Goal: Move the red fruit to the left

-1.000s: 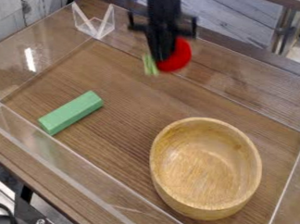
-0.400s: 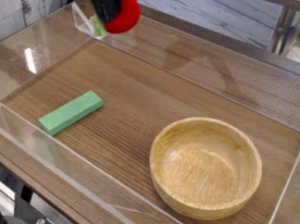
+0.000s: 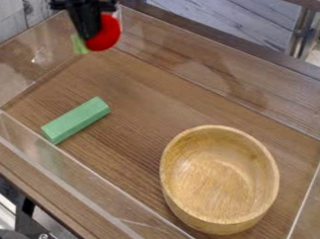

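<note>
Gripping the small glossy red toy fruit in our closed black gripper, we hold it above the wooden tabletop at upper left, ready for setting down.

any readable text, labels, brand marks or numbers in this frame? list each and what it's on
None. No print or marking shows on the red fruit, the green block, the wooden bowl, the table or the pincer.
</note>
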Controlling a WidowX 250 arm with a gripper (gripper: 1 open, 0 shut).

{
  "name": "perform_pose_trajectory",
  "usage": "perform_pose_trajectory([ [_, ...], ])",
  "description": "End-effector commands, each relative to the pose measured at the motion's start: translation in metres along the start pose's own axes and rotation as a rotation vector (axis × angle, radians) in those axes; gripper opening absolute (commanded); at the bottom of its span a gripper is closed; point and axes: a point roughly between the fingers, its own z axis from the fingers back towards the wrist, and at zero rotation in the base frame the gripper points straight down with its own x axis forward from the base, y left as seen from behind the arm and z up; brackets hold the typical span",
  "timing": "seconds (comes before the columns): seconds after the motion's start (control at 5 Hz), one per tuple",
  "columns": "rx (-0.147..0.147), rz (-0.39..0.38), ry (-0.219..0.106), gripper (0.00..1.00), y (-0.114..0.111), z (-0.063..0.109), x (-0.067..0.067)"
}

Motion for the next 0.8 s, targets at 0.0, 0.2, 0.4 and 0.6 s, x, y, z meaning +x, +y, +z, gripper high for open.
perform_pose_trajectory([
  [0.0, 0.035, -0.016, -0.062, 0.0, 0.018, 0.013, 0.019],
  [0.2, 0.036, -0.006, -0.046, 0.0, 0.022, 0.0, 0.018],
  [0.4, 0.027, 0.022, -0.036, 0.0, 0.023, -0.009, 0.014],
  [0.6, 0.03, 0.008, -0.028, 0.0, 0.013, -0.013, 0.017],
])
